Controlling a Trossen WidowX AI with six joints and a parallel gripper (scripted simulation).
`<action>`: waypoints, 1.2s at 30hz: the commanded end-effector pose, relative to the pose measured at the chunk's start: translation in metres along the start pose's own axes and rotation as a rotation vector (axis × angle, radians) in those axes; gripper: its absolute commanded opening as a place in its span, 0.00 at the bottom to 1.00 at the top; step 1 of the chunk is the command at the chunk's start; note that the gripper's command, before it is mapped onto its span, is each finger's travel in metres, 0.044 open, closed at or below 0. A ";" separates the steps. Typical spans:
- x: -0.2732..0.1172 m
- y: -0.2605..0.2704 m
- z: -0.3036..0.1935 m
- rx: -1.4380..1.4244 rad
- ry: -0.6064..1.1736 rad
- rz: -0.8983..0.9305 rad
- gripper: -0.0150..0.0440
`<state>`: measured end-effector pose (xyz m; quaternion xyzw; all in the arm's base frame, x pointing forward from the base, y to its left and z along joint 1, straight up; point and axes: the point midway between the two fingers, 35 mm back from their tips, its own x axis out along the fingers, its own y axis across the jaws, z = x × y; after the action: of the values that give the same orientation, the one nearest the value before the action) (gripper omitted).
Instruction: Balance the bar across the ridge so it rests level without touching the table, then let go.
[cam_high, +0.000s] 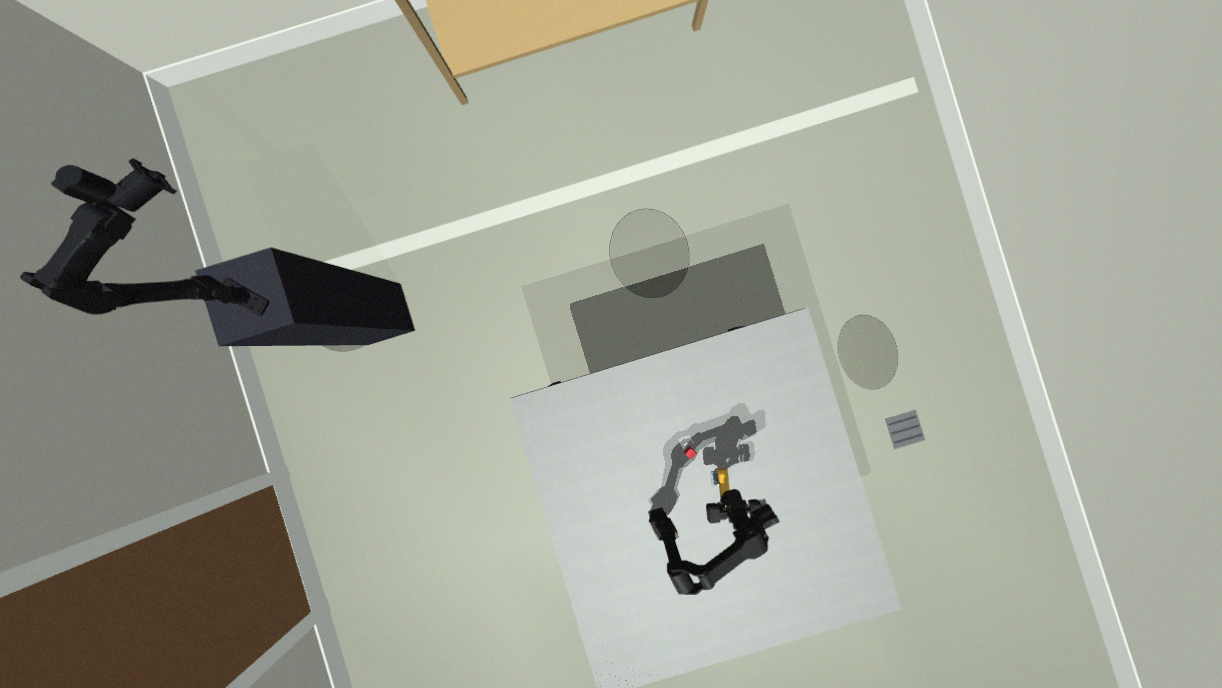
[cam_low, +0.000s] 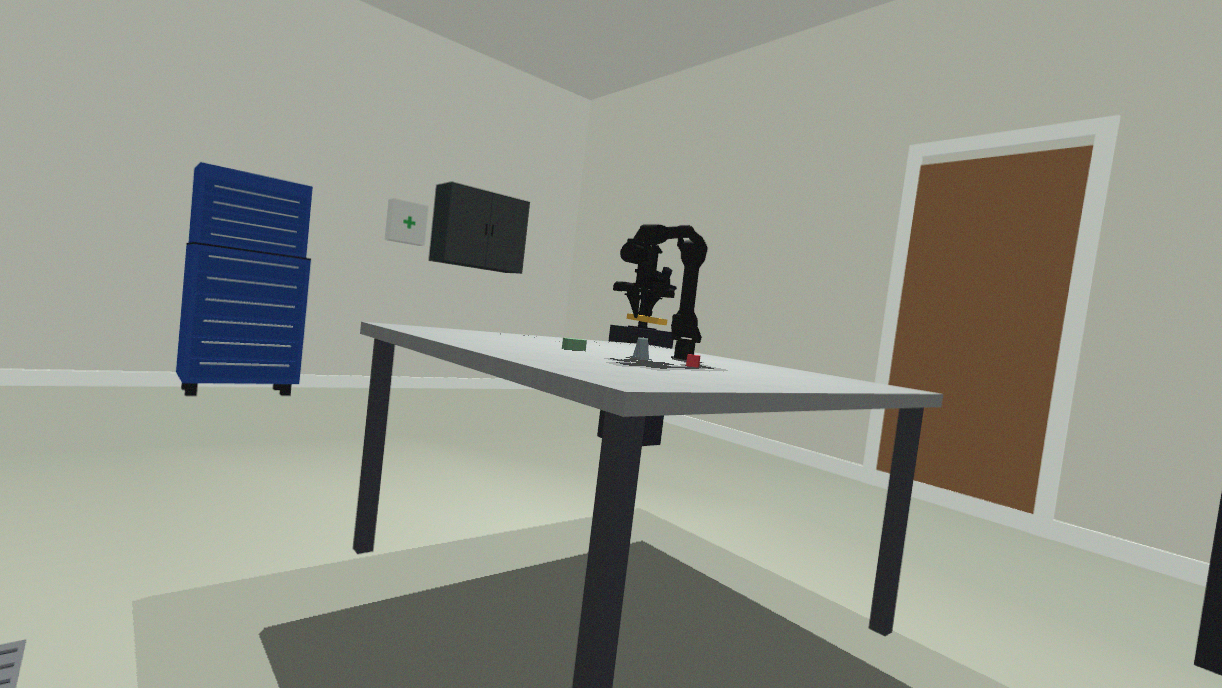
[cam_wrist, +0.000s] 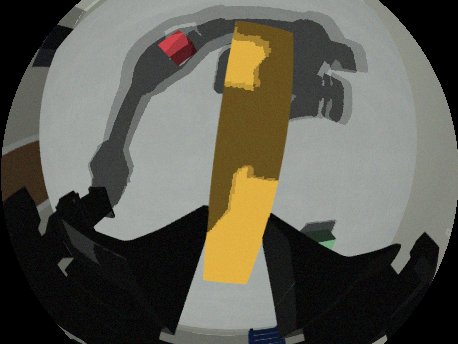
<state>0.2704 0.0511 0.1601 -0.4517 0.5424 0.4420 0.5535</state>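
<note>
The bench (cam_low: 769, 394) is showing a pale grey top on dark legs, and it is casting a dark shadow (cam_low: 478, 632) on a light floor. Around it the room is holding a blue drawer cabinet (cam_low: 245, 277), a dark wall cupboard (cam_low: 478, 227), a white box with a green cross (cam_low: 406, 222) and a brown door (cam_low: 983, 324).

On the bench I am counting 1 arm (cam_low: 688, 282), 1 yellow bar (cam_low: 646, 318), 1 grey ridge (cam_low: 641, 348), 1 red cube (cam_low: 692, 360) and 1 green block (cam_low: 573, 344).

The hand (cam_low: 645, 312) is pointing down and is gripping the bar, closed only as far as the bar's width is allowing. The bar is hanging in the air, nearly level, just above the ridge and clear of the bench top, toward the middle of the bench. In the wrist view the bar (cam_wrist: 249, 156) is running away from the camera, and it is covering the ridge there, so I cannot tell if they are touching.

The red cube (cam_wrist: 177, 47) is lying near the ridge, beside the arm's base. The green block (cam_wrist: 322, 236) is lying apart on the other side, half hidden behind a finger of the hand.
</note>
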 end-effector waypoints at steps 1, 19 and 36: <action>0.000 -0.002 0.004 -0.016 -0.007 -0.005 0.25; 0.028 -0.005 0.005 -0.018 -0.007 -0.005 0.25; 0.041 -0.005 0.004 -0.019 -0.007 -0.005 0.25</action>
<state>0.2783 0.0535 0.1203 -0.4577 0.5359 0.4441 0.5533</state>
